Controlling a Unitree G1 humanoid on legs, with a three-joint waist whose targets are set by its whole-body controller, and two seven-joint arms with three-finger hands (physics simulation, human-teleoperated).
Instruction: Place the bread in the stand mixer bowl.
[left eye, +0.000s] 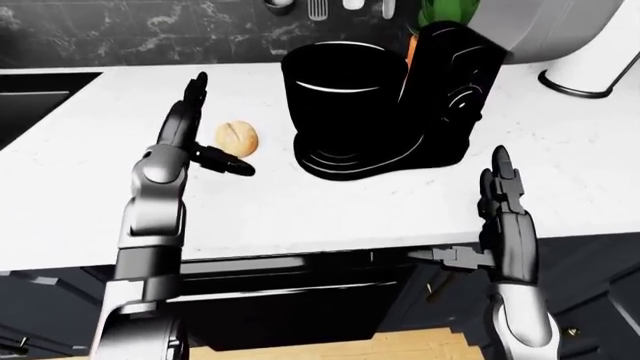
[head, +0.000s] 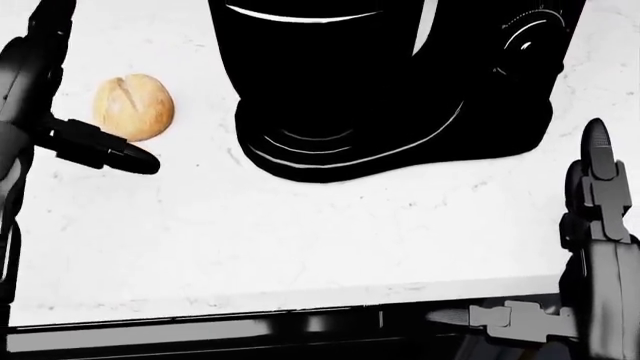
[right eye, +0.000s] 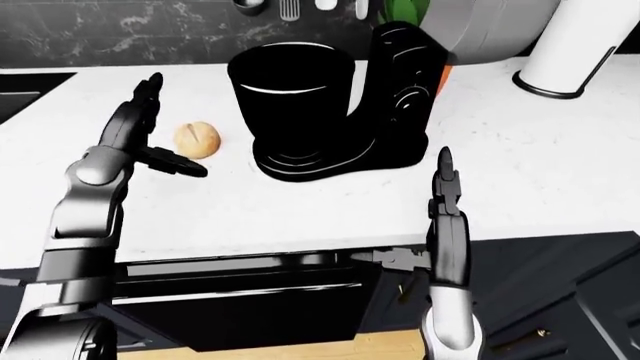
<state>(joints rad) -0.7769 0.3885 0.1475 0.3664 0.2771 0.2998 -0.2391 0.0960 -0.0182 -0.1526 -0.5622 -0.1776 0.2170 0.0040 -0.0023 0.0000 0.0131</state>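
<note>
One bread roll (head: 134, 107), one stand mixer (left eye: 385, 105), two open robot hands.

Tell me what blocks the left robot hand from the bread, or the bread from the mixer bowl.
Nothing visible. The open left robot hand stands right beside the bread, and only bare counter separates the bread from the bowl, whose top looks open.

A golden-tan bread (left eye: 237, 138) and glossy black stand mixer (left eye: 385, 101) sit on a white, grey-speckled counter (left eye: 330, 202).

Bright, even, sharp renders; soft shadows, mixer (left eye: 385, 105) flat black
</note>
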